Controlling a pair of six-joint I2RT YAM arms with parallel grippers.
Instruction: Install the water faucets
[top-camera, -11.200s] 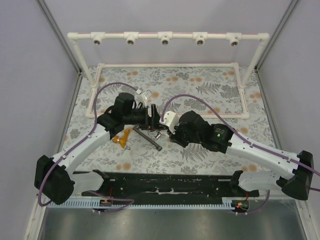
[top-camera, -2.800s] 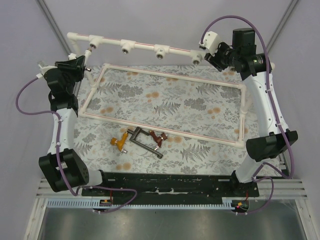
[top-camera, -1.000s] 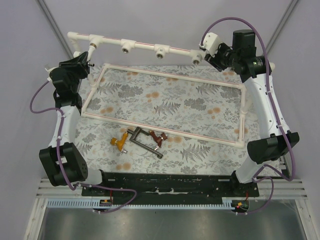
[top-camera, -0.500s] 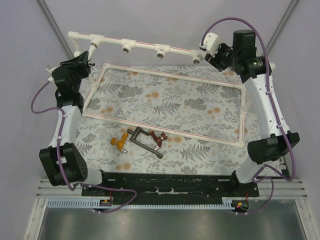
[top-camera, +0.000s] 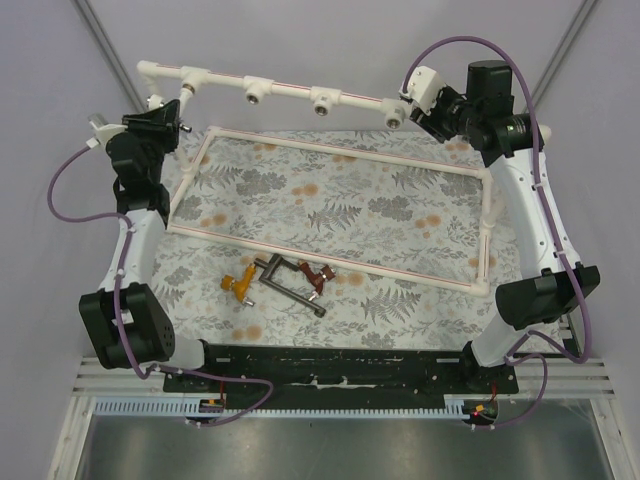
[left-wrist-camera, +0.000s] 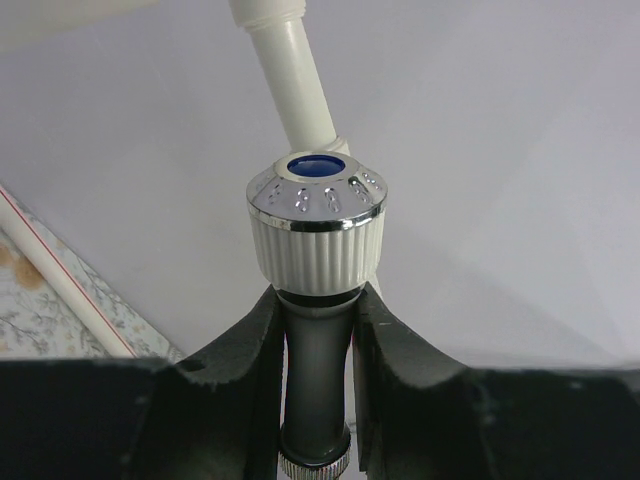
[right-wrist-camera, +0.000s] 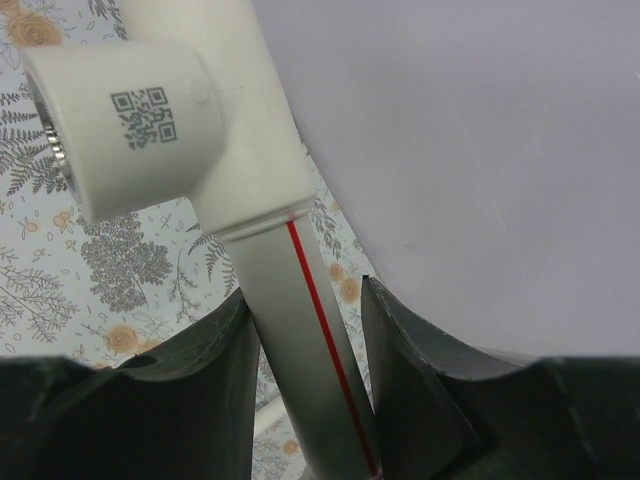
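My left gripper (top-camera: 170, 126) (left-wrist-camera: 316, 300) is raised at the left end of the white pipe rail (top-camera: 285, 87). It is shut on the stem of a water faucet (left-wrist-camera: 316, 235) with a white ribbed knob, a chrome cap and a blue dot. A white pipe (left-wrist-camera: 290, 80) runs just behind the knob. My right gripper (top-camera: 422, 110) (right-wrist-camera: 305, 300) is closed around the red-striped rail (right-wrist-camera: 300, 300), just below the right-hand tee socket (right-wrist-camera: 150, 120). Three more faucets lie on the mat: orange-yellow (top-camera: 240, 282), dark grey (top-camera: 290, 285), red-brown (top-camera: 318, 277).
The rack sits skewed, its rail slanting from upper left to right. Tee sockets (top-camera: 257, 97) (top-camera: 322, 103) face forward along it. The rack's base frame (top-camera: 330, 150) lies on the floral mat. Grey walls close in on both sides.
The left wrist has turned a little and risen slightly beside the rail's left end, its cable swinging out left. The right arm and the rack have not moved.
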